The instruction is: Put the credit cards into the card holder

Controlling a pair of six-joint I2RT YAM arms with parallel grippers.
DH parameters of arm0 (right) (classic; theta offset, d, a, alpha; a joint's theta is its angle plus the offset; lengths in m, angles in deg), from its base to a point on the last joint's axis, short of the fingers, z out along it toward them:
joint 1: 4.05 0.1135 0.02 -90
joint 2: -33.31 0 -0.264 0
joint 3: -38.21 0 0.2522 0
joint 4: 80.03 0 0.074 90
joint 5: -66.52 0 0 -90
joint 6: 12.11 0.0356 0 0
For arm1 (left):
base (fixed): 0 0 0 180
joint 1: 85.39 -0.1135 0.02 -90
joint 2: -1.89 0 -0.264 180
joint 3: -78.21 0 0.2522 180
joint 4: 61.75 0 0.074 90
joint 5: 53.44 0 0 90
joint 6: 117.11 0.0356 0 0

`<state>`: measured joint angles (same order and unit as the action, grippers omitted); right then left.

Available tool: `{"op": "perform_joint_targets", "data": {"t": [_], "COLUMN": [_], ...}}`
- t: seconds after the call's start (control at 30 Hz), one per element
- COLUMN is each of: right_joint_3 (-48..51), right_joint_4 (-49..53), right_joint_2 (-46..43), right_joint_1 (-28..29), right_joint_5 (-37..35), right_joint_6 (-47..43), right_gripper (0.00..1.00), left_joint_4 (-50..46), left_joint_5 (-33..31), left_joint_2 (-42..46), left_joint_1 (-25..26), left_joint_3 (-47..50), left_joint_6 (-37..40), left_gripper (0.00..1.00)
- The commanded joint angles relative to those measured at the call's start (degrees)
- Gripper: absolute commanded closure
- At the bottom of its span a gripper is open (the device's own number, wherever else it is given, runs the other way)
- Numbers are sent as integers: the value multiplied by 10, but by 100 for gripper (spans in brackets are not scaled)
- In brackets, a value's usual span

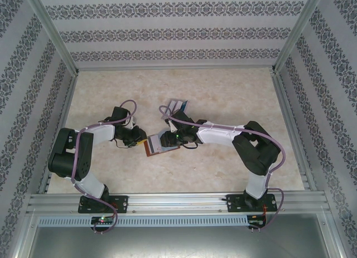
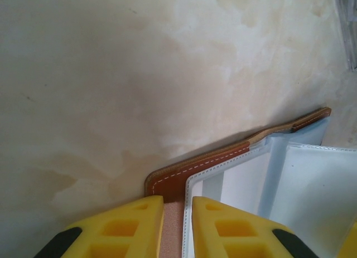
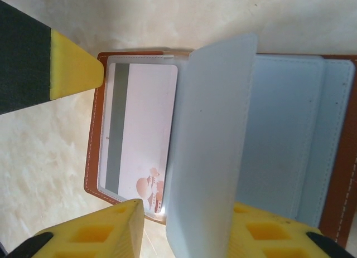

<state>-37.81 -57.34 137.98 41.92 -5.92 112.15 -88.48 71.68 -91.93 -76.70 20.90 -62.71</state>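
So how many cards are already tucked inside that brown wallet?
1 that I can see: a pale card with a grey stripe in a clear sleeve of the wallet. A pale grey sheet stands upright beside it, so more may be hidden.

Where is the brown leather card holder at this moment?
In the top view, the brown leather-like folding card holder lies open centrally on the marbled table, left gripper at its left edge, right gripper over its right side.
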Motion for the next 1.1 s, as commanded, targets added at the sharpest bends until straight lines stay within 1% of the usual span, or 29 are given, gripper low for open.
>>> {"op": "perform_joint_targets", "data": {"t": [0.0,0.13,0.2,0.23,0.27,0.33,0.37,0.47,0.6,0.7,0.8,0.83,0.9,0.93,0.97,1.07], "right_joint_3": [-14,-17,-16,-13,-12,-12,-13,-16,-18,-24,-26,-29,-42,-48,-49,-40], "right_joint_4": [-13,-38,-59,-71,-83,-96,-100,-110,-129,-138,-149,-149,-134,-128,-130,-124], "right_joint_2": [-14,-10,-6,-5,-2,5,10,22,39,60,76,81,91,94,90,55], "right_joint_1": [-1,-1,-1,0,0,0,1,5,10,11,10,10,9,6,1,-16], "right_joint_5": [17,46,63,71,81,97,103,119,140,156,171,179,195,208,217,207], "right_joint_6": [-1,9,19,24,28,33,34,38,43,53,63,65,66,66,68,56], "right_gripper": [58,58,60,64,70,79,81,79,69,67,65,64,62,61,60,56], "left_joint_4": [-14,-36,-44,-46,-47,-48,-48,-53,-61,-58,-58,-58,-55,-50,-38,9], "left_joint_5": [-4,-7,-4,-2,1,6,8,8,7,-4,-26,-45,-108,-120,-120,-128], "left_joint_2": [-17,-5,2,5,9,16,20,34,41,44,47,49,57,61,67,90], "left_joint_1": [10,8,3,0,-5,-16,-22,-39,-50,-54,-53,-53,-46,-46,-46,-46], "left_joint_3": [-7,-23,-29,-31,-32,-33,-34,-33,-36,-36,-39,-40,-37,-33,-31,-14], "left_joint_6": [0,13,13,12,12,10,9,10,16,15,18,25,40,45,50,47], "left_gripper": [78,76,72,70,69,68,68,66,65,65,65,66,66,66,66,64]}}
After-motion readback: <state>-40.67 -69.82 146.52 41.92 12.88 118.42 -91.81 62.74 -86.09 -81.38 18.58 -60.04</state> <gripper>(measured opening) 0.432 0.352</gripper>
